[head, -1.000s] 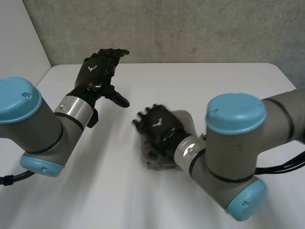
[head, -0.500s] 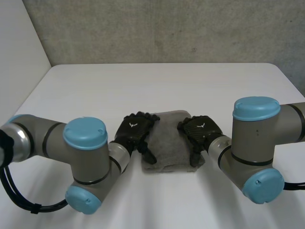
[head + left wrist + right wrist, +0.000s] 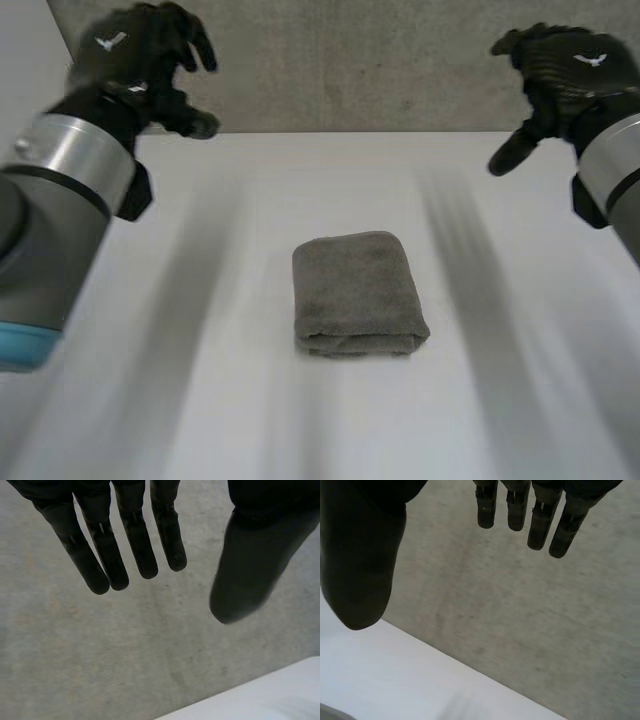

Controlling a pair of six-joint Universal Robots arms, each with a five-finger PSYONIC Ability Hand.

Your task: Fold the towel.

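Observation:
A grey towel (image 3: 355, 295) lies folded into a thick small rectangle in the middle of the white table (image 3: 500, 420), its rolled fold edge toward me. My left hand (image 3: 140, 60) is raised high over the table's far left, well away from the towel. In the left wrist view its fingers (image 3: 135, 545) are partly curled with the thumb spread, holding nothing. My right hand (image 3: 565, 70) is raised over the far right, equally far from the towel. Its fingers (image 3: 540, 520) are straight, the thumb apart, empty.
A grey concrete wall (image 3: 350, 60) stands behind the table's far edge, and both wrist views face it. A white side wall (image 3: 30, 90) rises at the far left. Bare tabletop surrounds the towel on all sides.
Half a second ago both hands rested on the towel's left and right sides. Both have since lifted off and swung up and outward, leaving the towel folded on the table.

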